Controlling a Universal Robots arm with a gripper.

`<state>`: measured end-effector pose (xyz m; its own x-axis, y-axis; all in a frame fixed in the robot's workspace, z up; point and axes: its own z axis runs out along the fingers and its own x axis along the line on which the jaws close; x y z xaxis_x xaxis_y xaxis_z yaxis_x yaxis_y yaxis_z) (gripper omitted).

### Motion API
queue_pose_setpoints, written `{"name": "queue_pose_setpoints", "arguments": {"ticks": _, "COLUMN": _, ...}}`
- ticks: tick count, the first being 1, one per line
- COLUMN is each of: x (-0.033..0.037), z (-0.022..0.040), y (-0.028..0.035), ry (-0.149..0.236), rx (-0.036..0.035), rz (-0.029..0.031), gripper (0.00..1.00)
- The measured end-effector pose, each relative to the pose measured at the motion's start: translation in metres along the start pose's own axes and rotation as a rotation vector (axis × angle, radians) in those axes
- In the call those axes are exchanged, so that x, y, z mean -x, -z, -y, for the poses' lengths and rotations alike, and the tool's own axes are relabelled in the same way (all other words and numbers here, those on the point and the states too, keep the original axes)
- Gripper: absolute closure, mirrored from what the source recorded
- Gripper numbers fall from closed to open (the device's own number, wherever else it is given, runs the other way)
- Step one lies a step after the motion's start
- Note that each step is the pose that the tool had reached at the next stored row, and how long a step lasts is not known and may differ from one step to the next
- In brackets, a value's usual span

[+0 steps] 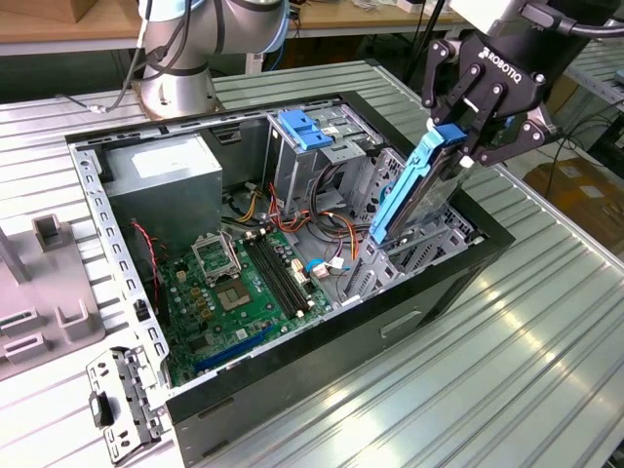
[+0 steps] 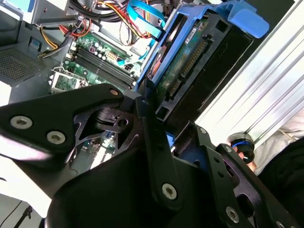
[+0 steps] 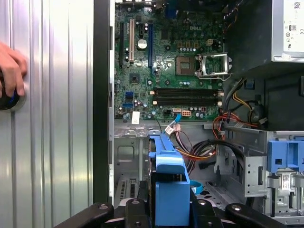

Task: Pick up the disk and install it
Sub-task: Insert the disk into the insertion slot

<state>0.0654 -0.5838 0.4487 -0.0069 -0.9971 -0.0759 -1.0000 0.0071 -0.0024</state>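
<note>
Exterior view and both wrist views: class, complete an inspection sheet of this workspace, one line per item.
Surface: ribbed metal table; open computer case lies on it.
Job's things: disk in its blue carrier, tilted, lower end reaching into the case.
Clutter: grey fixture and loose metal bracket at the exterior view's left.
Grippers: hand shut on the disk's upper end.
Cables: red, yellow and orange wires bundled inside the case; pale cable near the arm's base.
Surroundings: cardboard box at the exterior view's right; a person's fingers on the table in the first wrist view.
</note>
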Motion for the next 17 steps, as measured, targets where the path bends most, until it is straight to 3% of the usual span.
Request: {"name": "queue_pose_setpoints", "arguments": {"ticks": 17, "x": -0.0066, "z": 0.0021, "y": -0.0089, "ry": -0.012, "rx": -0.0005, "rz": 0.0000, "gripper": 0.63}}
